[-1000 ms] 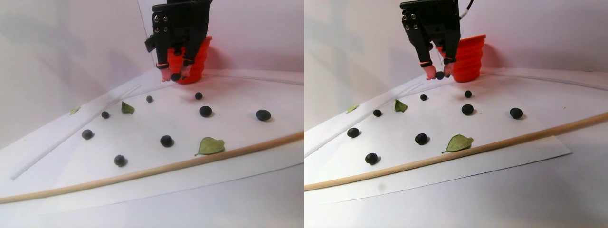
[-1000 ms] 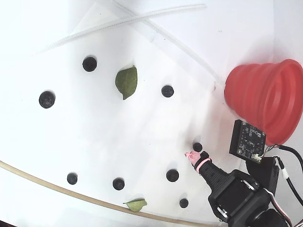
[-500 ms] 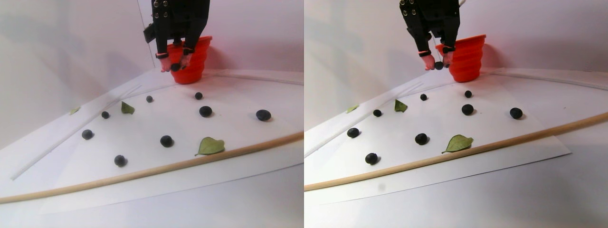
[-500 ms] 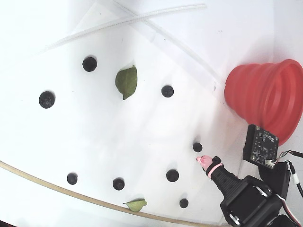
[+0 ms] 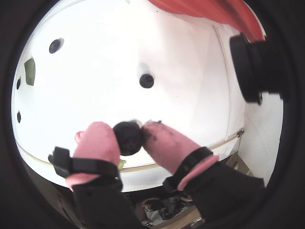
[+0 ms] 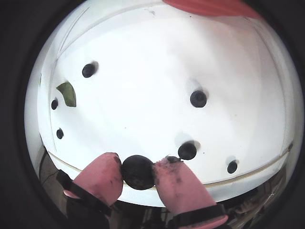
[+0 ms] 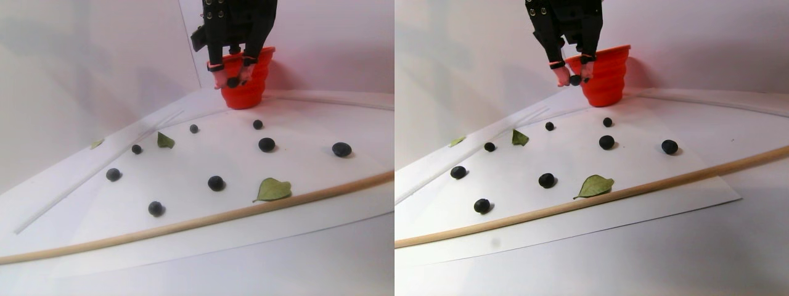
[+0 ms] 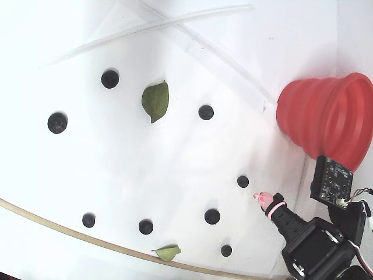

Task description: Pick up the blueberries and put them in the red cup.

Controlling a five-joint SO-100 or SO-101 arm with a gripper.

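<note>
Up in the air goes the black two-finger gripper (image 6: 138,172), and it's clenched tight on one small round matte blue-black blueberry (image 6: 137,172), pinched between two soft pink rubbery fingertips (image 6: 102,177) that carry dark smudges on their inner faces. In the stereo pair view the gripper (image 7: 233,81) hangs clear above the sheet, right in front of the red cup (image 7: 254,86), a ribbed, stepped cone of soft-looking plastic with a wide flared rim, standing upright at the far end against the pale wall. In the fixed view that red cup (image 8: 326,119) sits at the right edge, its stacked ridges catching the light, with the gripper's pink tip (image 8: 262,199) just below and to the left of it and a small dark circuit board (image 8: 332,181) riding on the arm. The other blueberries (image 8: 57,122) lie scattered across the smooth white paper sheet (image 8: 175,169), well apart from one another, each a dull dark ball throwing a small shadow. Two flat green leaves are among them: a larger pointed one (image 8: 155,100) near the top and a smaller curled one (image 8: 167,252) just beside the thin pale wooden rod (image 7: 185,225) that curves along the sheet's near edge.
</note>
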